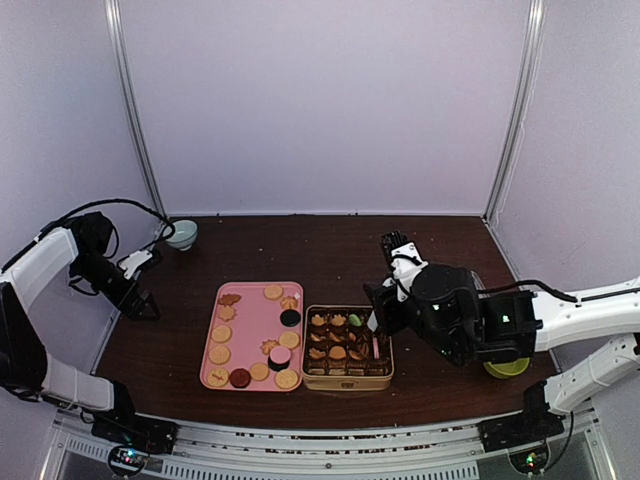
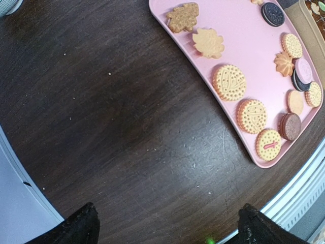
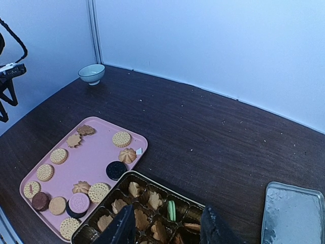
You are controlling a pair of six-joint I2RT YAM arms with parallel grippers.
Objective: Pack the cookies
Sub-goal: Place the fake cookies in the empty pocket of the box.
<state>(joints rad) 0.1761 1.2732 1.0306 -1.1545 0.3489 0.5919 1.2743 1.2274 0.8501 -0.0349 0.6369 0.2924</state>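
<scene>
Two fingertips point(image 2: 81, 226) of the left gripper point(image 1: 140, 303) show at the bottom corners of the left wrist view, spread wide with nothing between them. This gripper hangs close to the table's point(image 1: 330, 250) left edge. A pale bowl point(image 1: 182, 233) stands in the far left corner behind it. A strip of bare dark wood separates the gripper from the pink tray point(image 1: 250, 325).

On the tray, the cookies point(image 2: 229, 82) lie mostly along its rim: round tan ones, leaf and flower shapes, a few dark ones and a pink-topped one. The middle of the tray is bare. Its near edge lies close to the table's front edge.

Just beside the tray's right edge is the gold tin point(image 1: 347, 383), and more cookies point(image 3: 134, 189) sit in its compartments. The right gripper point(image 3: 165, 229) hovers over the tin's right end, jaws parted and gripping nothing. Behind the tray and tin, open wood runs to the back wall.

Right of the tin lies a silver lid point(image 3: 294, 213). A yellow-green round object point(image 1: 505, 369) shows partly under the right arm.
</scene>
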